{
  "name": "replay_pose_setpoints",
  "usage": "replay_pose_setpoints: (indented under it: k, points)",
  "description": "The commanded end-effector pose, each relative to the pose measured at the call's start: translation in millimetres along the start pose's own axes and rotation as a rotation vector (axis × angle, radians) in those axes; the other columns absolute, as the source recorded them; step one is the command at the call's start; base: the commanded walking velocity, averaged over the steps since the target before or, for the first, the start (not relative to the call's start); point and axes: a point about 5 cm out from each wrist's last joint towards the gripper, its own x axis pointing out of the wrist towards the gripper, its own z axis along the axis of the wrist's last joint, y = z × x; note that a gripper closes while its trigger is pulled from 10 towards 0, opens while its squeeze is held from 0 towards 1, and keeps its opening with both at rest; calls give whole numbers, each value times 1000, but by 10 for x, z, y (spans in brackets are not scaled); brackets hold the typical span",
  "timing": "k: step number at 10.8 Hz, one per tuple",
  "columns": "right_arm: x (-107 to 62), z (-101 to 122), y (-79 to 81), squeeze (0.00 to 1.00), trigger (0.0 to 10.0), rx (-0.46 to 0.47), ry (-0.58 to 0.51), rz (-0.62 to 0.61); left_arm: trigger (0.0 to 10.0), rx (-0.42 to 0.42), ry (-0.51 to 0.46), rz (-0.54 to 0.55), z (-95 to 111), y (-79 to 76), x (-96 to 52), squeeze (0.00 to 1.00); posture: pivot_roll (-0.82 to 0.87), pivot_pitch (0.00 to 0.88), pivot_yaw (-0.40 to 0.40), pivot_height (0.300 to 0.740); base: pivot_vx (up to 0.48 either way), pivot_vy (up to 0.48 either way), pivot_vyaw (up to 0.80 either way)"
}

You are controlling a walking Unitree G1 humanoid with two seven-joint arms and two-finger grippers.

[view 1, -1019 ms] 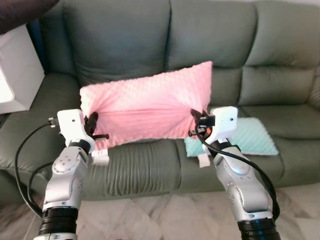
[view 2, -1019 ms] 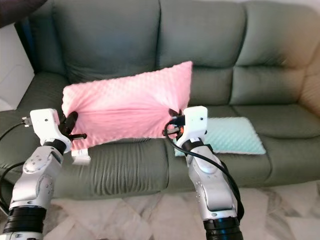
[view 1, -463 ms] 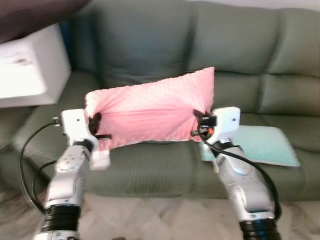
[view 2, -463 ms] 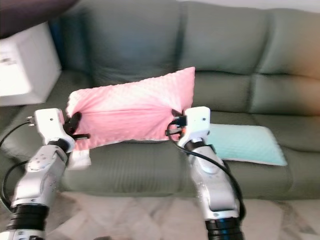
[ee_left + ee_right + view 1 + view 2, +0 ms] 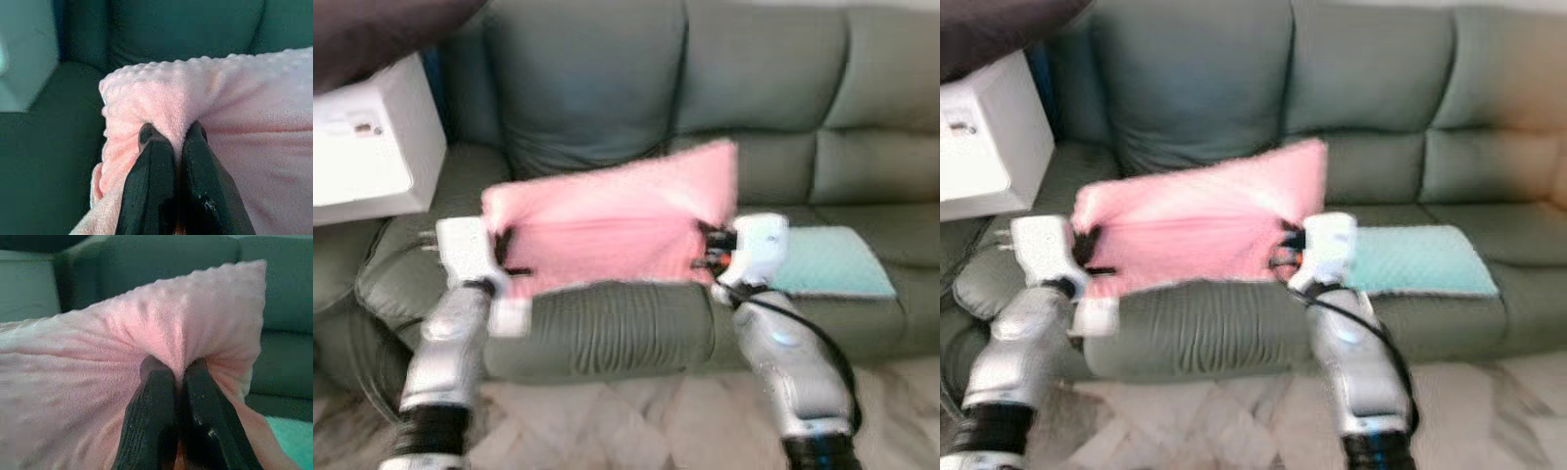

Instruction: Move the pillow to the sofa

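Head stereo looks down at sofa [image 5: 607, 88]; wrist cameras close on pillow [image 5: 254, 98].

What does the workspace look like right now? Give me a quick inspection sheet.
Surface: grey-green leather three-seat sofa, seat cushions in front of the robot.
Job's things: pink dimpled fabric pillow, held up over the sofa's seat, stretched between both arms.
Clutter: mint-green dimpled flat cushion lying on the sofa seat.
End effectors: left end effector pinching the pillow's edge; right end effector pinching the opposite edge.
Cables: black cable along the right arm.
Surroundings: white box-like unit on the sofa's left end; pale marble floor.
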Motion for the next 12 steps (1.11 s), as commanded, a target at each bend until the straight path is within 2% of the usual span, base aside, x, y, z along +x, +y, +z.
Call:
replay_pose_setpoints:
  k: [1,6,7,9,12]
  points:
    - [-25,76,-153,0,10000,-16,-33,-63,10000,10,-30,7,54,5,3,0,-83,71,-44,740,0,0,0]
    - [-43,71,-169,0,10000,-15,-39,-76,10000,24,-55,-29,69,-65,-7,0,-89,77,-42,740,0,0,0]
    - [-71,45,-189,0,10000,-16,-37,-81,10000,18,-66,-25,25,-27,-41,0,-90,78,-44,740,0,0,0]
    - [-82,2,-183,0,10000,-17,-30,-76,10000,30,-90,-19,32,34,-59,0,-86,77,-43,740,313,0,0]
    - [-87,-8,-170,0,10000,-16,-30,-72,10000,33,-100,-27,41,29,-46,0,-88,76,-42,740,480,0,0]
